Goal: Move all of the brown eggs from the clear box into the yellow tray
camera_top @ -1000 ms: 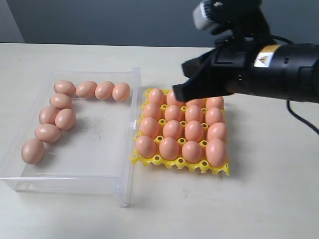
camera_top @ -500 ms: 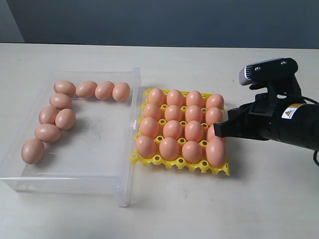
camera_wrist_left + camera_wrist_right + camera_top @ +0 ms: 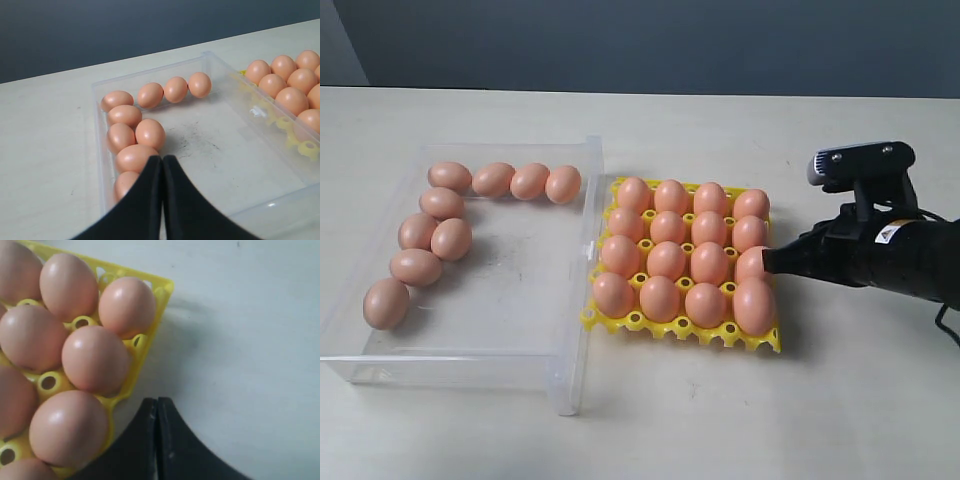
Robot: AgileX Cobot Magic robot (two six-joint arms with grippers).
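Note:
Several brown eggs (image 3: pixel 451 239) lie along the left and back walls of the clear box (image 3: pixel 575 380). The yellow tray (image 3: pixel 670 328) stands right of the box, with an egg (image 3: pixel 667 259) in every cup. My right gripper (image 3: pixel 767 262) is shut and empty, low over the table, its tip just beside the tray's right edge. The right wrist view shows its tip (image 3: pixel 157 401) next to the tray's rim (image 3: pixel 162 287). My left gripper (image 3: pixel 161 158) is shut and empty, held up in front of the box, short of its eggs (image 3: pixel 150 132); the exterior view does not show it.
Pale tabletop (image 3: pixel 840 400) surrounds the box and tray. The middle and right part of the box floor (image 3: pixel 225 165) is bare. The right arm's black body (image 3: pixel 890 255) lies over the table to the right of the tray.
The right arm has come down from above the tray's back rows to the table at the tray's right side. Eggs, box and tray have not moved.

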